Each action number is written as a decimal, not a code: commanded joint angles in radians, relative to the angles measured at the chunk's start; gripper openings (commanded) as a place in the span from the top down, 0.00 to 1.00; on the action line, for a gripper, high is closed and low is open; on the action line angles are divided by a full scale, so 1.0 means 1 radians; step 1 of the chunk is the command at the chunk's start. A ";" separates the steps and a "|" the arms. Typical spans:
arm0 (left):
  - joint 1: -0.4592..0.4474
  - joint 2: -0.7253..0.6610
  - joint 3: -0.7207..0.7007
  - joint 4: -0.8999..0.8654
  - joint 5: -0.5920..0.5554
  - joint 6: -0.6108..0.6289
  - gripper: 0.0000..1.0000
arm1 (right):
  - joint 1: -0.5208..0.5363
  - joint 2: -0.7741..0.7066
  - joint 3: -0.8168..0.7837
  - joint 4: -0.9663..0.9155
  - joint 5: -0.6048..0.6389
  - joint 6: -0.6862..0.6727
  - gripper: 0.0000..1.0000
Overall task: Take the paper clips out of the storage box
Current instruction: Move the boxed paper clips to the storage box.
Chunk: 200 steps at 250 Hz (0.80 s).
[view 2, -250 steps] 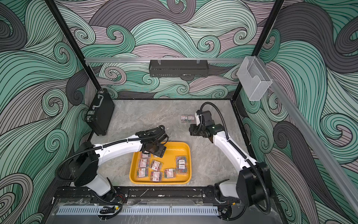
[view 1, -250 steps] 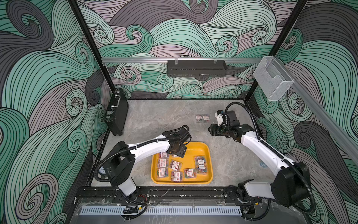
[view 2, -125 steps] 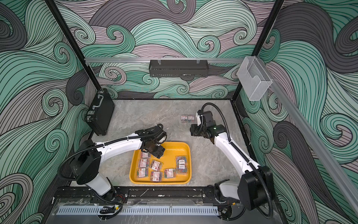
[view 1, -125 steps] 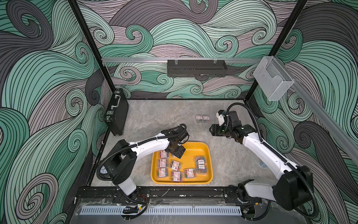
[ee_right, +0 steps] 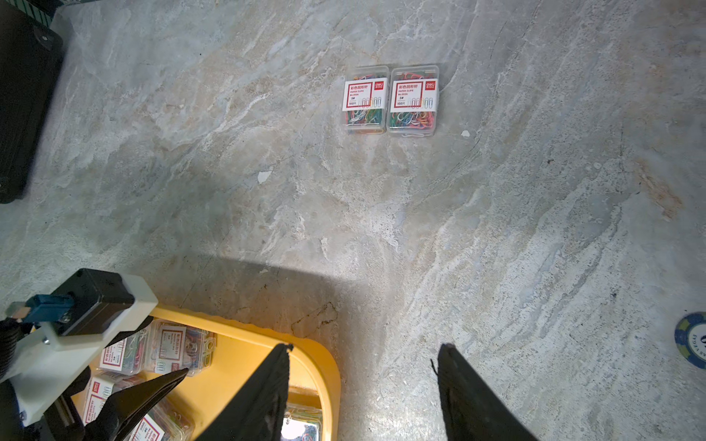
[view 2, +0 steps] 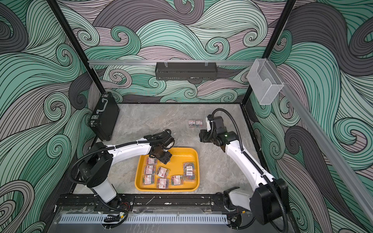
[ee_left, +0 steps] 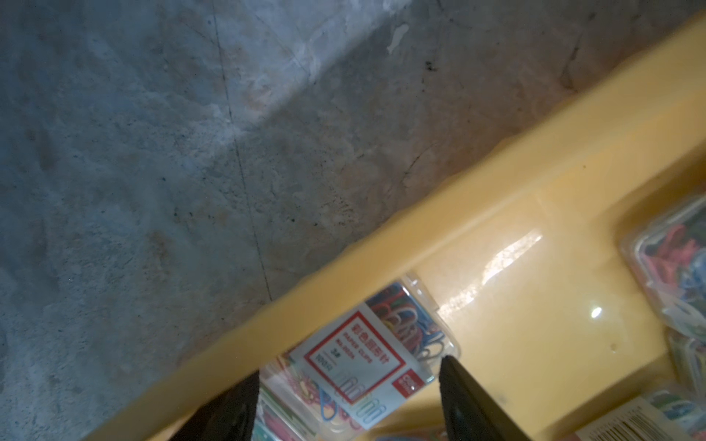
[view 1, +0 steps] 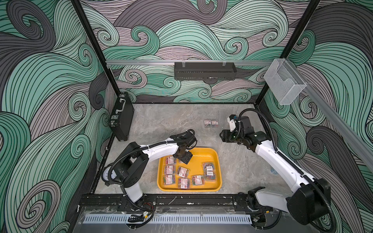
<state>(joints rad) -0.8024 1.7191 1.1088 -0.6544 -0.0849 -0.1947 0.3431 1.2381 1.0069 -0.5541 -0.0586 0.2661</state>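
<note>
We note left gripper [ee_left: 347,382] straddling 1 paper clips box [ee_left: 355,343] in storage box [ee_left: 420,214], grip unclear; right gripper [ee_right: 365,347] fingers [ee_right: 458,382] apart, empty.

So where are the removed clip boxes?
In both top views, the two boxes lie side by side on the table beyond the tray, near the right gripper.

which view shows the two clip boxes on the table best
Right wrist view: the two clip boxes lie side by side, labels legible. In both top views they are tiny. The left wrist view misses them.
</note>
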 commanded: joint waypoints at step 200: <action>-0.037 -0.061 -0.050 -0.028 -0.004 -0.281 0.34 | 0.004 -0.048 -0.008 -0.065 0.054 -0.016 0.35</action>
<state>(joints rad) -0.8349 1.6920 1.0756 -0.6155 -0.0463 -0.4133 0.3431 1.2079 1.0054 -0.5961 -0.0219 0.2619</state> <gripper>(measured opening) 0.652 0.654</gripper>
